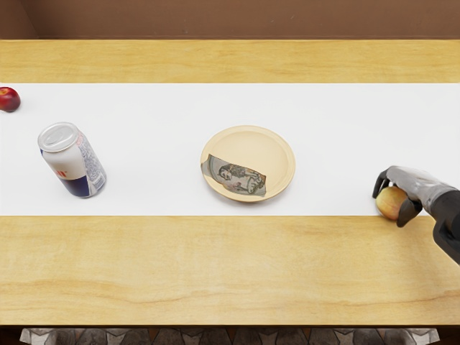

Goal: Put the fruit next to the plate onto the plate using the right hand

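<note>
A round tan plate (280,154) sits mid-table on the white runner, with a banknote (234,177) lying across its near left part. Far to its right, at the runner's front edge, a yellow-red apple (389,203) rests under my right hand (397,195). The hand's dark fingers curl over the top and both sides of the fruit, shut on it. The right arm enters from the picture's right edge. The apple looks to be at table level. My left arm does not show.
A blue and silver drink can (72,159) stands at the left of the runner. A small red apple (8,99) lies at the far left edge. Bare wood runs along the front and back of the table (215,266).
</note>
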`<state>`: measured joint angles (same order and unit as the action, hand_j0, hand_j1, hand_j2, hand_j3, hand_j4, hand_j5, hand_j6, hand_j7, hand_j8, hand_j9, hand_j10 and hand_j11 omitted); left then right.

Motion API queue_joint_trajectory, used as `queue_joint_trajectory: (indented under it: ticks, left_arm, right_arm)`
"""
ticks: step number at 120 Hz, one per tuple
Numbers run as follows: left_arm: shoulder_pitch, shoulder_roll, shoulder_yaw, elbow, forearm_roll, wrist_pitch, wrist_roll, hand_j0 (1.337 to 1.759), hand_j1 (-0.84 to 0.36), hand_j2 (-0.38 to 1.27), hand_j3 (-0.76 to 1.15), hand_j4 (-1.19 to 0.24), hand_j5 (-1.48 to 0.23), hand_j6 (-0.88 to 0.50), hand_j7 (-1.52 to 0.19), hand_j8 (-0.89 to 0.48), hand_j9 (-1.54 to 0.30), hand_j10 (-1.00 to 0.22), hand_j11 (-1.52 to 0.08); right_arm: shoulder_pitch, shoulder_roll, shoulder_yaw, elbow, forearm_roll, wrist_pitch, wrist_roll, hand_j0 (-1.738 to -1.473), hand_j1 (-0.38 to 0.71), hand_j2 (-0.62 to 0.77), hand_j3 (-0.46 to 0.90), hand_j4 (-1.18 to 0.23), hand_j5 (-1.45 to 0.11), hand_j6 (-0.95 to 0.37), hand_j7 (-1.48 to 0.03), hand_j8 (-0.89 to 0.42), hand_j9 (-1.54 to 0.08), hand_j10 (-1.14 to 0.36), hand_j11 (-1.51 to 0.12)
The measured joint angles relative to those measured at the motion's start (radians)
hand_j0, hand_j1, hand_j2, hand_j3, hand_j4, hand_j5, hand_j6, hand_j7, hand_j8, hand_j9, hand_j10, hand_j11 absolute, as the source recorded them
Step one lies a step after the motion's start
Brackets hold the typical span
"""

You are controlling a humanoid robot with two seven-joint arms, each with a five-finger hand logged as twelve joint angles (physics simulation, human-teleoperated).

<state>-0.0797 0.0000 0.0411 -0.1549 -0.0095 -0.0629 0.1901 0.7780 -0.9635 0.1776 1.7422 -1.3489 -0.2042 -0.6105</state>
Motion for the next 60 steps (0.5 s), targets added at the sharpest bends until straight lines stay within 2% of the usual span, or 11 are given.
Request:
queue_joint_trajectory:
  ticks: [9,60]
  left_arm:
    - [0.0,0.0,0.0,0.0,0.0,0.0,0.0,1.658,0.34,0.0,0.0,-0.01,-0.01,-0.01,-0.01,-0.01,-0.01,-0.01,-0.01]
    - [0.0,0.0,0.0,0.0,0.0,0.0,0.0,1.658,0.34,0.0,0.0,-0.01,-0.01,-0.01,-0.01,-0.01,-0.01,-0.01,-0.01]
  right_arm:
    - [0.0,0.0,0.0,-0.001,0.001,0.0,0.0,-1.652,0.19,0.26,0.0,-0.64,-0.88,-0.38,-0.87,-0.35,-0.88,-0.51,-0.88]
    - [0.004,0.003,0.036,-0.016,0.011,0.001,0.0,-1.651,0.2,0.28,0.0,-0.61,-0.94,-0.35,-0.91,-0.32,-0.94,-0.49,-0.94]
